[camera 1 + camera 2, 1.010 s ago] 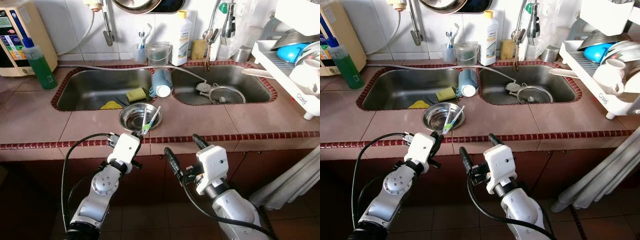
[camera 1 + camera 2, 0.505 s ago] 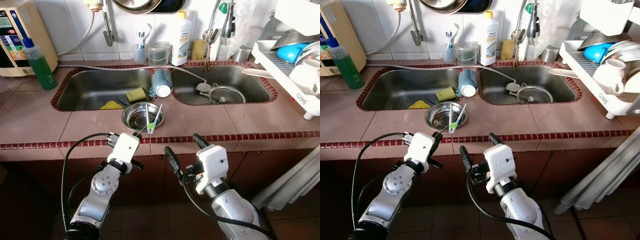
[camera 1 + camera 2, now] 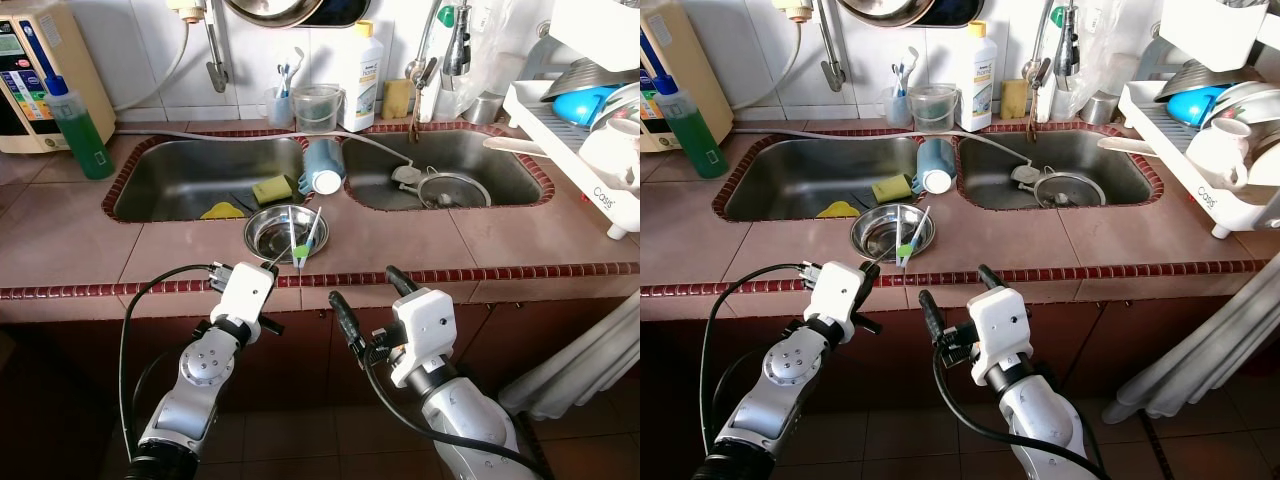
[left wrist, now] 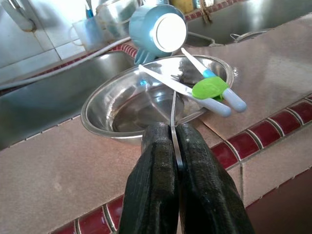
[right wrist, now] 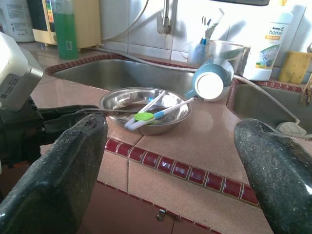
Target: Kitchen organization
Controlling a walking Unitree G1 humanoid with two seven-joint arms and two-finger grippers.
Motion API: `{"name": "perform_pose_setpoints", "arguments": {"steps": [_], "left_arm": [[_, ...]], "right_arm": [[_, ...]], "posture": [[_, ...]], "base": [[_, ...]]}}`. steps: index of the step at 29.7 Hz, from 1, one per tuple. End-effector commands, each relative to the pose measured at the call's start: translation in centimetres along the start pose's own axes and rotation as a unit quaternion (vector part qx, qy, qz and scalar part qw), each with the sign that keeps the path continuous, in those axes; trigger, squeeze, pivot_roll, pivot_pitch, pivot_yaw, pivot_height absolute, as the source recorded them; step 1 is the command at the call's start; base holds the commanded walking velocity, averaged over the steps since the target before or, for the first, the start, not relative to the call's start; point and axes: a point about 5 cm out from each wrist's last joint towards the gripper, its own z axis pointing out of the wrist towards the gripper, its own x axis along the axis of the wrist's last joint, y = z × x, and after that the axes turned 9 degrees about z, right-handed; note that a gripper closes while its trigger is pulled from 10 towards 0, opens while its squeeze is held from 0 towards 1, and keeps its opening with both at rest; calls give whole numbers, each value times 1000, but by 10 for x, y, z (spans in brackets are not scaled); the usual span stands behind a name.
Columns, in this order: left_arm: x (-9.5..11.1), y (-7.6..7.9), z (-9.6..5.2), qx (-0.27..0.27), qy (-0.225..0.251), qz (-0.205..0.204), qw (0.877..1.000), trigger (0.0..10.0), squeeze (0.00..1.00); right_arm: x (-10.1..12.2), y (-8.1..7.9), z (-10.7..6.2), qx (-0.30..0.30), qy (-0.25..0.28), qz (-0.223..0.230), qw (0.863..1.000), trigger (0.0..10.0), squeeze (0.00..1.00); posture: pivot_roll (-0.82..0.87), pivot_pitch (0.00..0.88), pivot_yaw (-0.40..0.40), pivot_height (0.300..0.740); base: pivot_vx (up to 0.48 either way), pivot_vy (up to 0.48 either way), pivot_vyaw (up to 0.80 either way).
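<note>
Left hand (image 4: pixel 170 161) pinched tight on a thin metal utensil handle (image 4: pixel 174 119), long axis running straight out from the fingertips toward the far side, its far end inside the steel bowl (image 3: pixel 262 232). Bowl on the tabletop (image 3: pixel 80 240) at the near rim between the two sinks, just beyond this hand, with a pair of joined training chopsticks laid across its right edge. Right hand (image 5: pixel 170 161) spread wide, holding nothing, hanging in front of the tabletop edge, to the right and farther from the bowl. Left arm plainly nearer.
</note>
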Motion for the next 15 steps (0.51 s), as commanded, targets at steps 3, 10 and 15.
{"name": "perform_pose_setpoints", "arguments": {"steps": [3, 10, 15], "left_arm": [[5, -7, 4, 14, 0, 9, 1000, 10000, 0], [9, -14, 4, 35, 7, 24, 999, 10000, 0], [9, -16, 3, 30, 6, 53, 998, 10000, 0]], "right_arm": [[5, -3, 2, 4, 7, 0, 1000, 10000, 0], [5, -3, 2, 2, 6, 1, 1000, 10000, 0], [5, -3, 1, 2, 6, 1, 1000, 10000, 0]], "posture": [[-249, 0, 47, 740], [-251, 3, 48, 740], [-251, 6, 47, 740]], "base": [[0, 0, 0], [0, 0, 0], [0, 0, 0]]}}
